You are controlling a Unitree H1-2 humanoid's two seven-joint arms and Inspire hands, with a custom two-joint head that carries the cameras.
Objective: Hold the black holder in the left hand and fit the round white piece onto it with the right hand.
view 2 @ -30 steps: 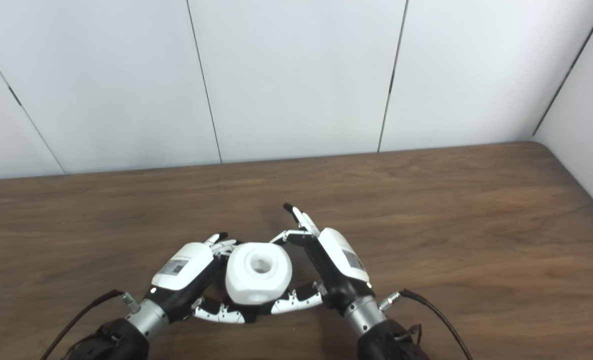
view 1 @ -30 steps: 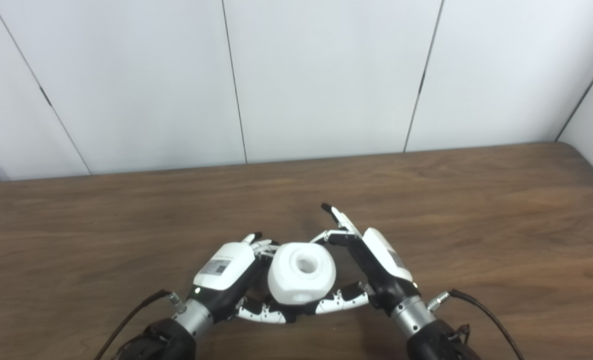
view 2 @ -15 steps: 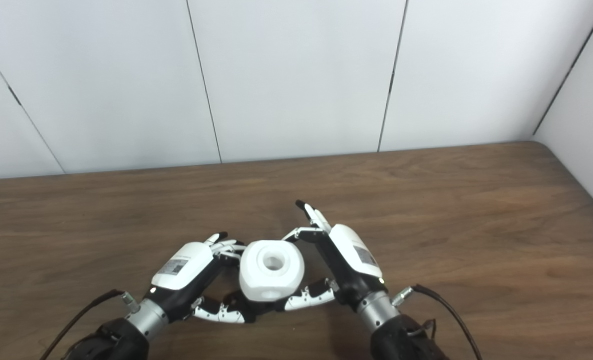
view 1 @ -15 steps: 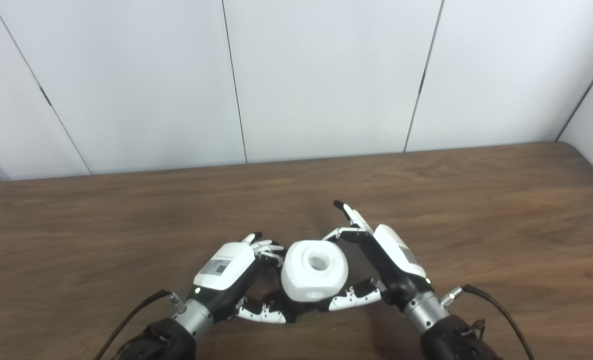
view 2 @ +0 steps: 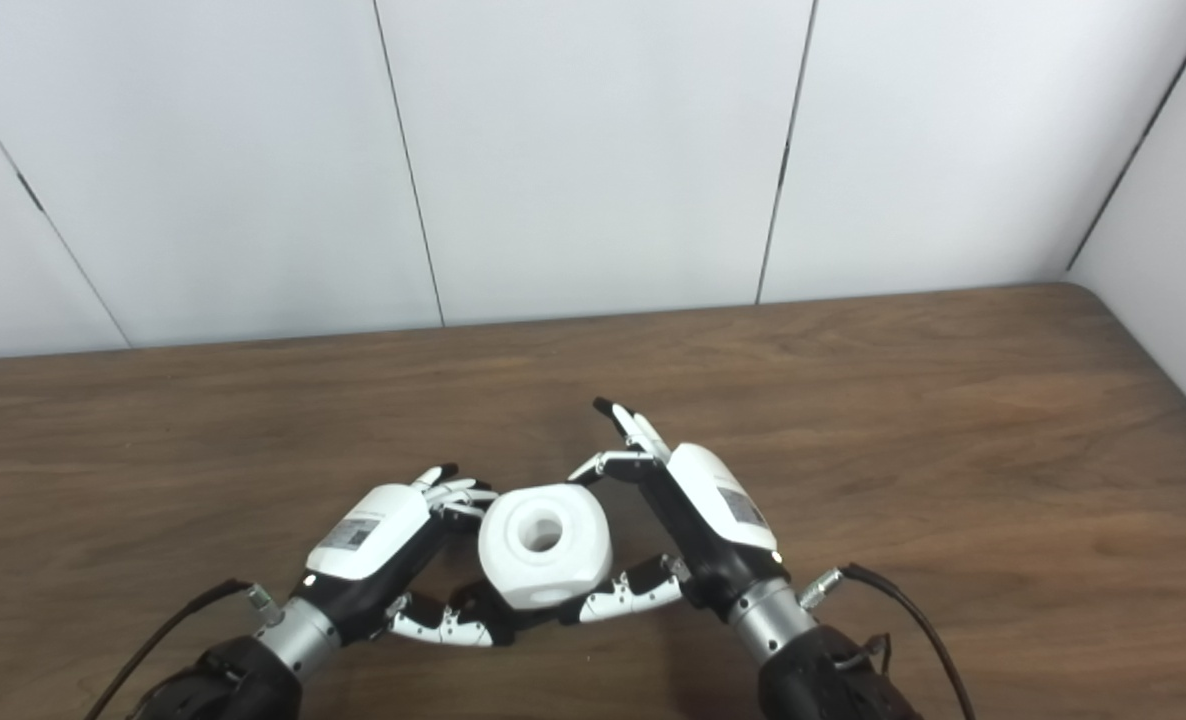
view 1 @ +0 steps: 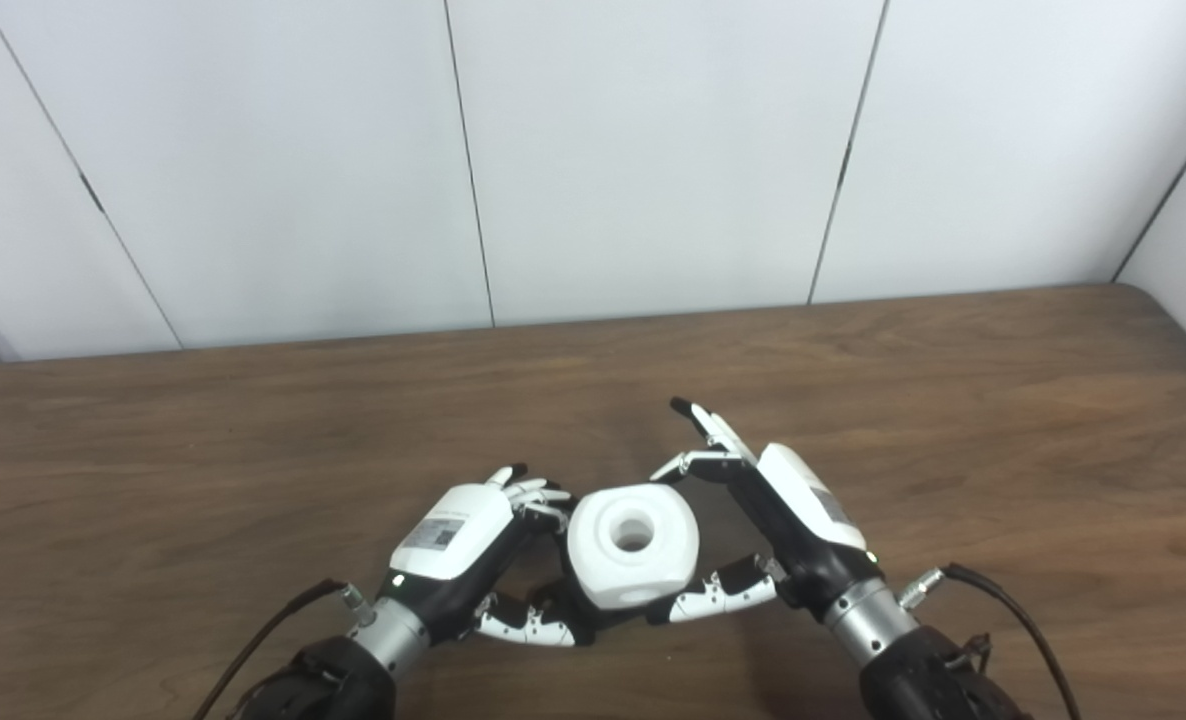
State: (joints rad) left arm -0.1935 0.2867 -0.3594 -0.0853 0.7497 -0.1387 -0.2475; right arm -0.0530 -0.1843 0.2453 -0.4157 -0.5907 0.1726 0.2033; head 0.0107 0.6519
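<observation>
The round white piece [view 1: 633, 545] is held above the near middle of the brown bench [view 1: 953, 420], between the two hands, with its central hole and short axis pointing up and slightly towards the cameras. It is grasped by the right hand [view 1: 788, 510], thumb beneath and a fingertip at its far edge, one finger sticking out straight, while the left hand [view 1: 463, 545] is curled around a dark part, seemingly the black holder [view 2: 473, 600], just below the piece. A small label is seen on the back of each hand, but nothing on them can be read, and both views show much the same.
</observation>
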